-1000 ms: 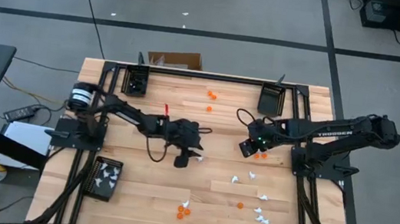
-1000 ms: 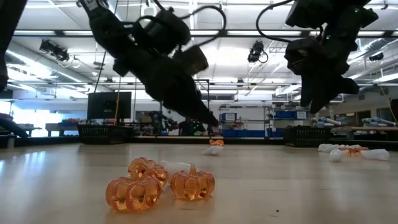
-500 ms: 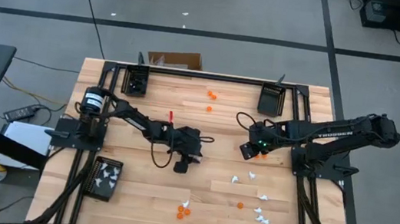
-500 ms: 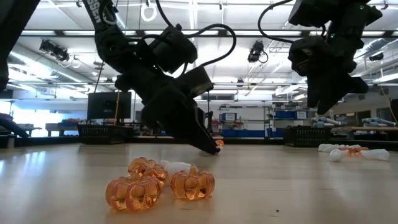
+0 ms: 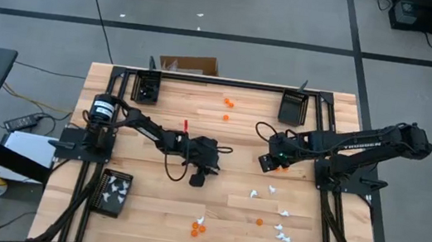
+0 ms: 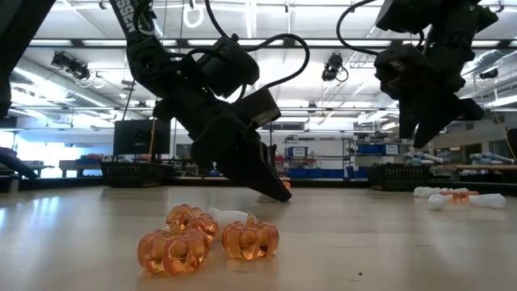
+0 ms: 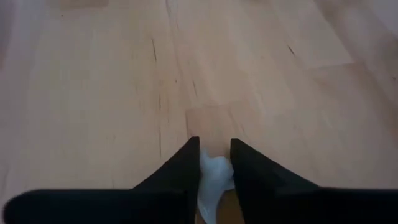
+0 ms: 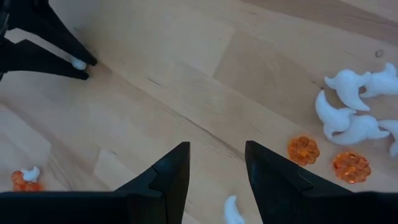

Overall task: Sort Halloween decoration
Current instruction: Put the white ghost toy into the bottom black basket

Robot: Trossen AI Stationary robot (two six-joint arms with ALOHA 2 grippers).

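My left gripper (image 5: 199,178) is low over the table's middle, shut on a tiny white trinket (image 7: 214,179). It also shows in the low view (image 6: 279,192) and, farther off, in the right wrist view (image 8: 79,62). My right gripper (image 5: 266,163) hangs open and empty above the table right of centre (image 8: 217,163). Loose white trinkets (image 5: 277,215) and orange pumpkin trinkets (image 5: 197,229) lie on the near half of the table. Two orange trinkets (image 8: 303,149) lie by my right gripper, and others lie farther back (image 5: 228,103). My left gripper pinches the white trinket (image 7: 211,169) between its two fingers, close to their tips. The fingers slant down toward the table's near right. The trinket's tip (image 8: 78,63) shows just short of the fingertips, at the wood or a little above it; I cannot tell which.
A black tray (image 5: 104,181) with white trinkets stands at the near left. Two more black trays stand at the far left (image 5: 148,88) and far right (image 5: 292,108). Black frame rails run along the table's sides. Bare wood lies between the two grippers.
My left gripper has come down from well above the table to just over the wood, moving a little toward the near edge. My right gripper has kept its place.
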